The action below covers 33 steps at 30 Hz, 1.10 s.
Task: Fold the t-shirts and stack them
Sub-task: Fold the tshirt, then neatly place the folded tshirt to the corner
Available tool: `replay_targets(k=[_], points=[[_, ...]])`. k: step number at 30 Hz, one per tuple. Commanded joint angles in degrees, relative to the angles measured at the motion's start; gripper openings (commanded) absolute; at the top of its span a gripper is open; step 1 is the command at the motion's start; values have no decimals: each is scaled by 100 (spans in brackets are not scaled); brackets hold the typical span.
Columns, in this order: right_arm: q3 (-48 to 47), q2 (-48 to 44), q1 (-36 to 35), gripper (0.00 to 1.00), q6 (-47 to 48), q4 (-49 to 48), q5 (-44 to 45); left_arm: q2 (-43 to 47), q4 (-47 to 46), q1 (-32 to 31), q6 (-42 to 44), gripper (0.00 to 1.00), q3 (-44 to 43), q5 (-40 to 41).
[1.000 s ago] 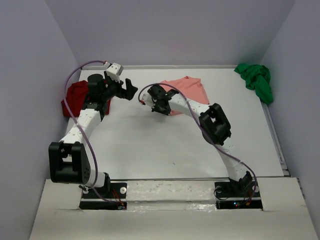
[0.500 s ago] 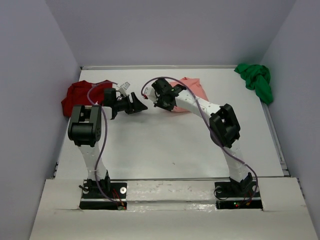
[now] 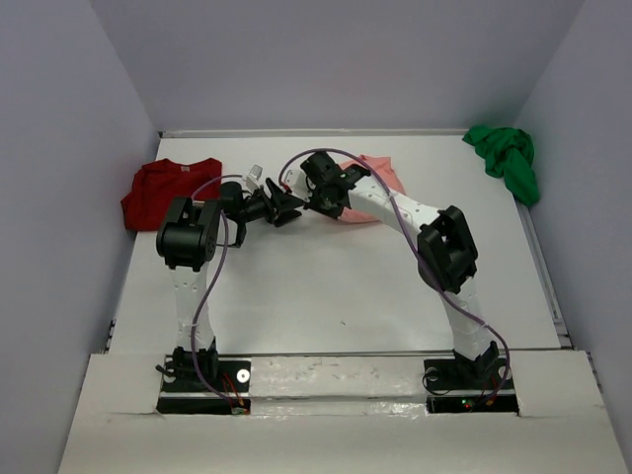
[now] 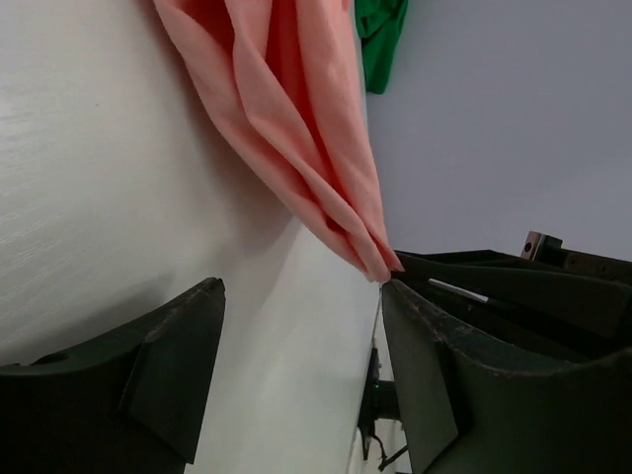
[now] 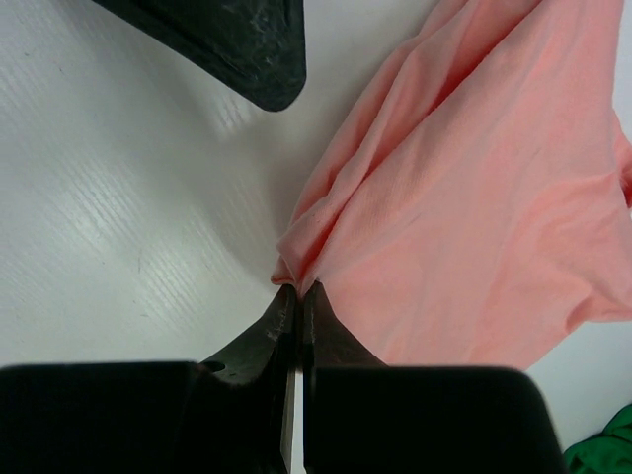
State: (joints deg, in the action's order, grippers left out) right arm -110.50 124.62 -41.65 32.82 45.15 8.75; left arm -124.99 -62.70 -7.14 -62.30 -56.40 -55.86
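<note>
You see soft matt cloth in the salmon-pink t-shirt [image 5: 474,217], creased in loose folds. Your table [image 3: 326,286] is white and smooth, faintly glossy, with fine grain lines. Jaws of the left gripper [image 4: 301,291] look like matt black plastic, slightly scuffed.

White table [image 3: 326,296]. On it, at ten o'clock, a dark red shirt [image 3: 163,190]; near twelve, a pink shirt [image 3: 385,175]; at two, a green shirt [image 3: 506,158], all bunched up.

No readable text, label or number shows on anything.
</note>
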Motion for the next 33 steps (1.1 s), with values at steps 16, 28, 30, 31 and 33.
replay_targets(k=[16, 28, 30, 31, 33], points=[[-411, 159, -80, 0, -74, 328, -23, -386, 29, -701, -661, 83, -969, 707], [-613, 107, -133, 0, -21, 416, 118, 62, 1594, -719, 333, 85, -943, 892], [-666, 124, -133, 0, -21, 451, 118, 19, 1603, -701, 281, 86, -978, 953], [-675, 124, -133, 0, -21, 469, 109, -16, 1620, -693, 271, 86, -1013, 980], [-675, 116, -133, 0, -30, 504, 109, -130, 1664, -701, 236, 87, -1153, 1024]])
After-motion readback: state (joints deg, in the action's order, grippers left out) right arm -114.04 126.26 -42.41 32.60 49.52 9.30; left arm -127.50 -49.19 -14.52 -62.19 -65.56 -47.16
